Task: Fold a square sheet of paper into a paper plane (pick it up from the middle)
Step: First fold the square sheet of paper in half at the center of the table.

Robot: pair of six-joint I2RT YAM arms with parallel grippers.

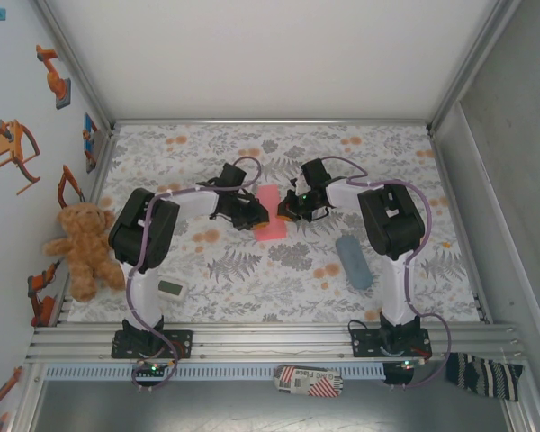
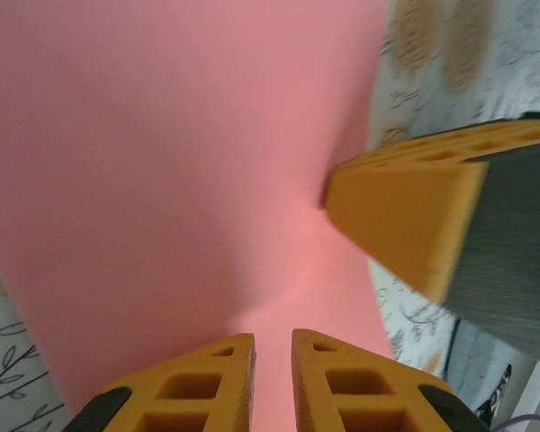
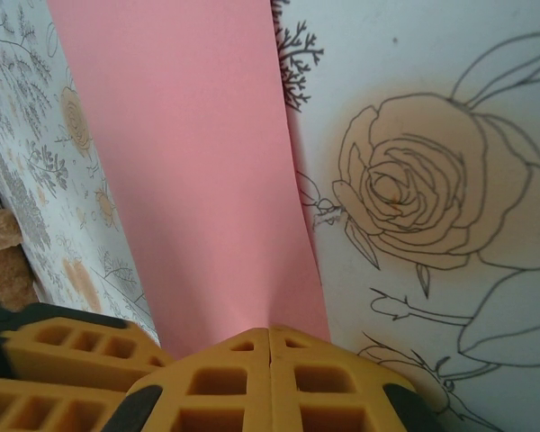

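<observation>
1. Top external view: the thin salmon-pink sheet of paper (image 1: 272, 216) lies as a narrow upright strip near the middle of the flower-printed table (image 1: 279, 279).
   - The left gripper (image 1: 255, 216) is at the strip's 9 o'clock edge and the right gripper (image 1: 288, 213) at its 3 o'clock edge. Both touch it.
   - A grey-blue oblong pouch (image 1: 354, 261) lies flat at about 4 o'clock from the sheet, well apart from it. What it holds cannot be made out.
   - A brown plush teddy bear (image 1: 81, 245) sits at the table's 9 o'clock edge.
   - A red-and-white printed carton (image 1: 310, 381) lies on its side at 6 o'clock, below the arm bases, its contents hidden.

2. Left wrist view: the sheet of paper (image 2: 180, 153) spreads from 12 o'clock down to the left gripper (image 2: 273, 346).
   - The gripper's orange fingers stand nearly together with a thin slit between them.
   - The paper lies smooth just ahead of the tips, but I cannot tell whether it is clamped.
   - An orange finger (image 2: 400, 211) of the right gripper meets the paper's edge at 3 o'clock.

3. Right wrist view: the right gripper (image 3: 270, 337) has its fingertips pressed together on the sheet of paper (image 3: 198, 162) at 6 o'clock. The paper lies flat where it is pressed.
   - The left gripper (image 3: 63, 360) sits at 8 o'clock.
   - A drawn rose (image 3: 414, 180) on the cloth lies at 3 o'clock.
</observation>
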